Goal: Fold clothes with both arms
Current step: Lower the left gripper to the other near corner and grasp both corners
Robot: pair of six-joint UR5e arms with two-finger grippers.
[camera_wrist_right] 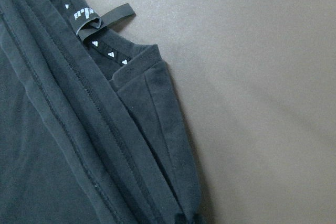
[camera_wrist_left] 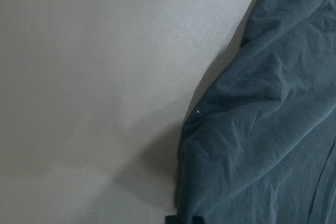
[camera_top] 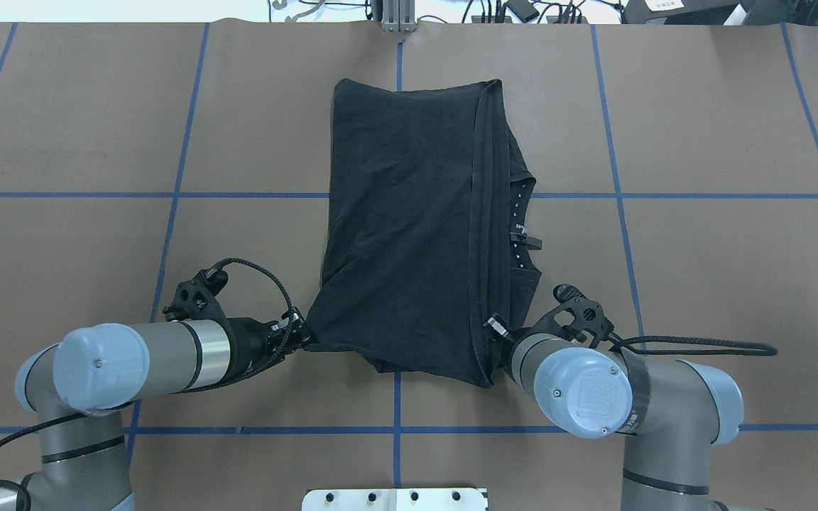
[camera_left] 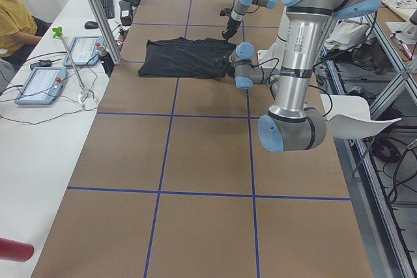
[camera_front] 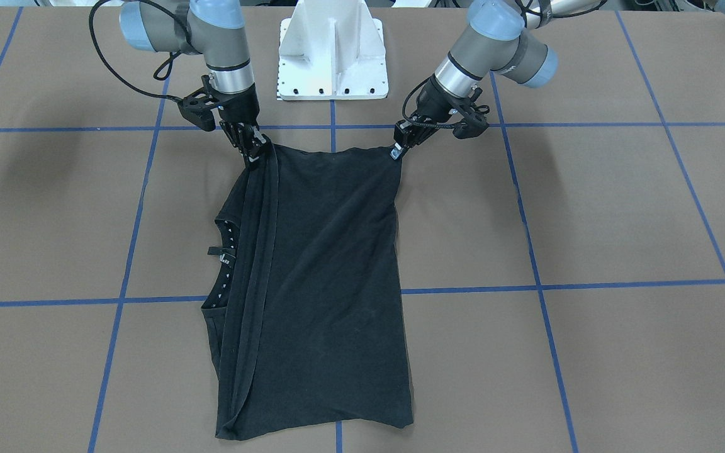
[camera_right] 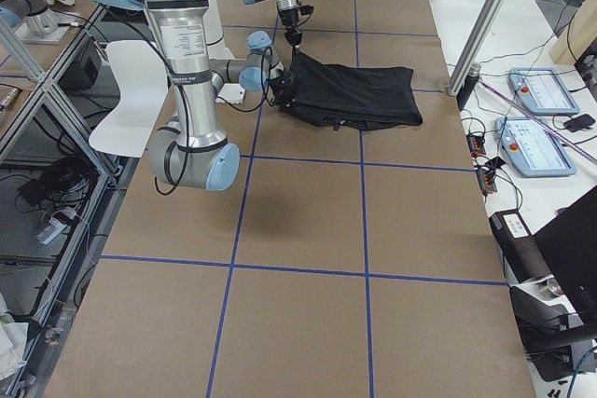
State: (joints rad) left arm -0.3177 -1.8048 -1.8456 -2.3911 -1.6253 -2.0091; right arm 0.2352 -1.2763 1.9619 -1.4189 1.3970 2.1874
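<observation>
The black T-shirt (camera_front: 331, 264) lies folded on the brown table, plain side up, and its chest graphic is hidden. Its collar (camera_front: 227, 251) with small white marks shows at one side, also in the overhead view (camera_top: 519, 234) and the right wrist view (camera_wrist_right: 89, 19). My left gripper (camera_front: 397, 151) is shut on the shirt's near corner, on the overhead view's left (camera_top: 302, 333). My right gripper (camera_front: 254, 157) is shut on the other near corner, by the stacked hems (camera_top: 494, 328). The near edge of the shirt (camera_top: 395, 365) sags between the two grippers. The left wrist view shows only cloth (camera_wrist_left: 262, 129) and bare table.
The white mounting base (camera_front: 333, 50) stands just behind the grippers. Blue tape lines (camera_front: 463, 290) grid the table. An operators' bench with tablets (camera_left: 39, 86) runs along the far side, and a person in yellow (camera_left: 13, 11) sits there.
</observation>
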